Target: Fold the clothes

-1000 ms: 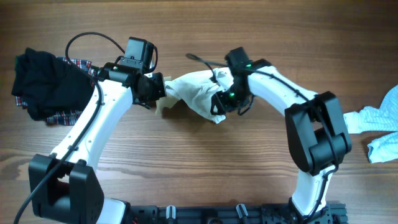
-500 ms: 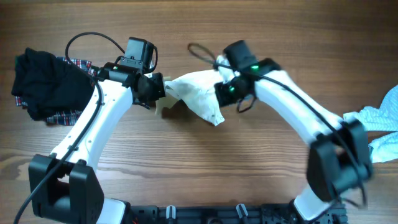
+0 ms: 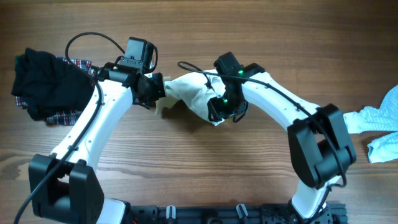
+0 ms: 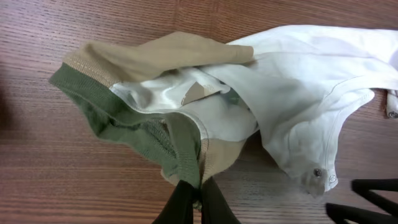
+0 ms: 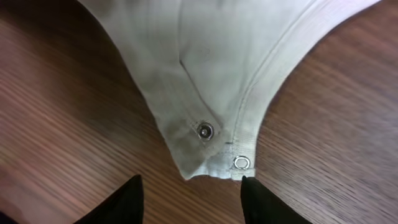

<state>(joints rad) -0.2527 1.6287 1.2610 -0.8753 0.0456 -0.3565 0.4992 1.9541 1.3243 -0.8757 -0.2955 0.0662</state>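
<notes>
Right claw (image 5: 194,202) was released, fingers apart either side of the white garment's (image 3: 189,92) snap corner (image 5: 214,146), not closed on it. Garment hung from the raised left claw at 12 o'clock, between both claws. Left claw (image 4: 199,193) was clenched on its green-khaki edge (image 4: 180,143), 9 o'clock end. Black piece (image 3: 46,84) lay over the red-plaid piece (image 3: 79,63) at 10 o'clock; pale-blue piece (image 3: 382,124) at 3 o'clock.

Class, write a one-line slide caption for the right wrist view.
Open right pincer poised at the snap tab of the white garment.
</notes>
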